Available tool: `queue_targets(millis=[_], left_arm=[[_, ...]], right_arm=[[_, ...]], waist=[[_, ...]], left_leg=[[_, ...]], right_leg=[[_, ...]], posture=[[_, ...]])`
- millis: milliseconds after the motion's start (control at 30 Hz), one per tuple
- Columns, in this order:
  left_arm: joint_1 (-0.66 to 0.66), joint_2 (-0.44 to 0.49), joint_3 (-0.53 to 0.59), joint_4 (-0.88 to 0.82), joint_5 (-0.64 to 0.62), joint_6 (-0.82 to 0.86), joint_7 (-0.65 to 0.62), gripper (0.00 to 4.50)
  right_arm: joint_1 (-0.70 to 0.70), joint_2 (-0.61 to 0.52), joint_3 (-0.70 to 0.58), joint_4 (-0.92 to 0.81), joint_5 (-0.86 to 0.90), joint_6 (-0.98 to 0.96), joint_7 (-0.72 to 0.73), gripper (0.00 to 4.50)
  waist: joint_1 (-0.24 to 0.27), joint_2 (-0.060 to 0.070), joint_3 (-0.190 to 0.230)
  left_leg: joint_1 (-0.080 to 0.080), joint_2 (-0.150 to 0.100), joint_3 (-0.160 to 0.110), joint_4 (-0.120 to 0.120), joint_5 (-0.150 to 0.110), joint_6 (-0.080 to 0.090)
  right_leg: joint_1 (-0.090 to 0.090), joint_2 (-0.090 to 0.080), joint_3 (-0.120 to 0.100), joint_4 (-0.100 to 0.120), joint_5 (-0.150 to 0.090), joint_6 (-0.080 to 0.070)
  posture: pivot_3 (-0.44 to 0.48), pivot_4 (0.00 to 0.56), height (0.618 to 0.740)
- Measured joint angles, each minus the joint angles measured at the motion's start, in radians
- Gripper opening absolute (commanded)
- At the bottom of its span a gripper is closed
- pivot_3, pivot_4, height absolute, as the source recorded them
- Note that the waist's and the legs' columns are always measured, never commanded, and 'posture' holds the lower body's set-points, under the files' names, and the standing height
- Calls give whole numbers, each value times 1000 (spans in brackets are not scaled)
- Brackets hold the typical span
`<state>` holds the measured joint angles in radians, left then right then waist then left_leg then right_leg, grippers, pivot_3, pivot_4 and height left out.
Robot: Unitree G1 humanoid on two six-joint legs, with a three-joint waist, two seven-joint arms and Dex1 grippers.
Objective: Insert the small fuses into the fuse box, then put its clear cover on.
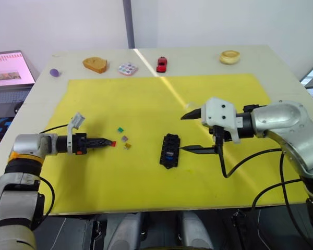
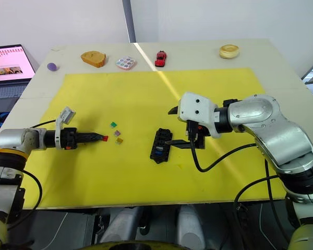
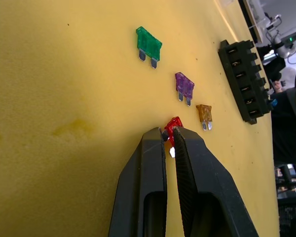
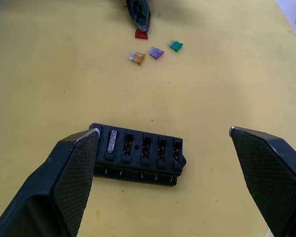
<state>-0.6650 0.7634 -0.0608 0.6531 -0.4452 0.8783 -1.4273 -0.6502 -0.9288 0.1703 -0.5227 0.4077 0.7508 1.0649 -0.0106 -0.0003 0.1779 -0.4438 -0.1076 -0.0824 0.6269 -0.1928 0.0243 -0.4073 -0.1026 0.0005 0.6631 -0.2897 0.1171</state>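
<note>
My left gripper [image 1: 112,142] is shut on a red fuse [image 3: 174,123], low over the yellow mat at the left. Just beyond its tip lie a green fuse [image 3: 148,44], a purple fuse [image 3: 184,85] and an orange-yellow fuse [image 3: 203,113]. The black fuse box [image 1: 170,150] lies mid-mat with a grey piece [image 4: 111,140] in one end slot and a blue spot [image 1: 169,154] in another. My right gripper [image 1: 182,133] hangs wide open at the box's right side, touching nothing. A faint pale patch [image 1: 189,105] behind it may be the clear cover.
Along the table's far edge sit a purple ball [image 1: 54,73], a brown bread-like piece [image 1: 95,64], a dotted disc [image 1: 127,69], a red toy car [image 1: 161,64] and a beige ring [image 1: 230,57]. A laptop [image 1: 8,67] stands off the table's left.
</note>
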Motion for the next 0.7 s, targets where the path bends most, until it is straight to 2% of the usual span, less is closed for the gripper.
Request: queue_targets(millis=[133,167,700], left_arm=[[2,0,-7,-15,20,-16,-11,403],[2,0,-9,-19,22,-19,-14,190],[82,51,-33,-179,13,35,-65,190]], right_arm=[[1,0,3,-1,-1,0,-1,4500],[1,0,5,-1,-1,0,-2,4500],[5,0,11,-2,-3,0,-9,4500]], waist=[[0,0,0],[0,0,0],[-2,0,0]], left_leg=[[0,0,0,0,0,0],[0,0,0,0,0,0],[-1,0,0,0,0,0]], right_leg=[[0,0,0,0,0,0],[0,0,0,0,0,0],[0,0,0,0,0,0]], posture=[[0,150,740],[0,150,740],[0,150,740]])
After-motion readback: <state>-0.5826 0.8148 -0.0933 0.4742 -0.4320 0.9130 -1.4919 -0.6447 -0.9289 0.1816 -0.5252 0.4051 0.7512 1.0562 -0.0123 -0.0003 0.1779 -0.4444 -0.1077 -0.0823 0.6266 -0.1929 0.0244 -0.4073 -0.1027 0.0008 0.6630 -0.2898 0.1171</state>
